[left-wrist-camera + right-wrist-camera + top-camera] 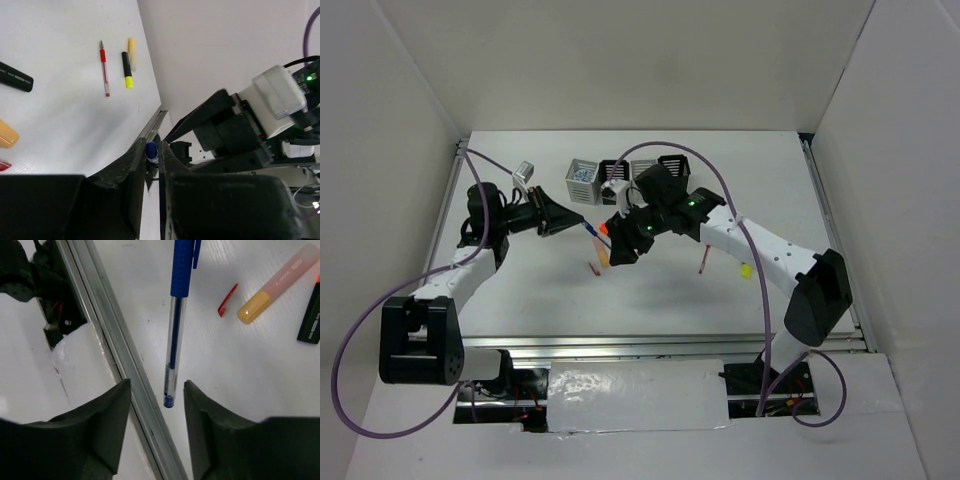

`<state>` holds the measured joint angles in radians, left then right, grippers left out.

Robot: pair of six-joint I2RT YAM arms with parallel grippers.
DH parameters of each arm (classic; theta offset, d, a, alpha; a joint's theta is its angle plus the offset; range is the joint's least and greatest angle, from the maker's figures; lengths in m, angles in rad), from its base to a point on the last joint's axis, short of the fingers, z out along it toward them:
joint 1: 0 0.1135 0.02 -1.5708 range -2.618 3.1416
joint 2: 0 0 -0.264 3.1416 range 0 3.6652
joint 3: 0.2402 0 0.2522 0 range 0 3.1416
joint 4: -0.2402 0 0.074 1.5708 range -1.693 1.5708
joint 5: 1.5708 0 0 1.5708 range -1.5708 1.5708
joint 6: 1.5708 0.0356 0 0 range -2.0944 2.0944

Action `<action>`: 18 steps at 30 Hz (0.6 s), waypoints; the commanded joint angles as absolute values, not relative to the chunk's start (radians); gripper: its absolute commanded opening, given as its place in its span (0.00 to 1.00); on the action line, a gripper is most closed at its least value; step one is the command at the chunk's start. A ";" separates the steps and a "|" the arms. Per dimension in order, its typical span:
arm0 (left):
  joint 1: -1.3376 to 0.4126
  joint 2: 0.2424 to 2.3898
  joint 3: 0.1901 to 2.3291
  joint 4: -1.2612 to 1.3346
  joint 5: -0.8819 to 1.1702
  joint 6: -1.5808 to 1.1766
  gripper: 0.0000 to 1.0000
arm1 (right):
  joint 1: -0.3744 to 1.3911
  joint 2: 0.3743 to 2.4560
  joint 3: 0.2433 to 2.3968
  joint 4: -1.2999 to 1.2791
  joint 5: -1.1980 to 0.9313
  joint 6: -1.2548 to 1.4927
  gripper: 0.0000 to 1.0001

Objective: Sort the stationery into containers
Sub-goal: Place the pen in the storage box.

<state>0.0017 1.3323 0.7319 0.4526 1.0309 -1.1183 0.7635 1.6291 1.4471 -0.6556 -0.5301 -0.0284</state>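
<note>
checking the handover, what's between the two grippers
The thin blue pen: left gripper shut on it, its other end between the open fingers of the right gripper; right wrist view shows this.

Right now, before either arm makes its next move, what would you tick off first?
1. Left gripper shut on the thin blue pen: ok.
2. Right gripper open, fingers clear of that pen: ok.
3. Room in the slatted cups: cannot tell, the right arm hides some.
4. Thin red pen and yellow-black highlighter sorted: not ok, both lie on the table.
</note>
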 commanded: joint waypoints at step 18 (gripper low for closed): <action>-0.070 1.515 1.374 -0.130 0.708 -0.312 0.00 | 0.476 1.433 1.315 -0.664 -0.561 -0.046 0.82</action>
<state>-0.0189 1.4860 1.2339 0.0044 0.8646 -0.5865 0.5343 1.4879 1.3422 -0.6468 -0.5381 -0.0277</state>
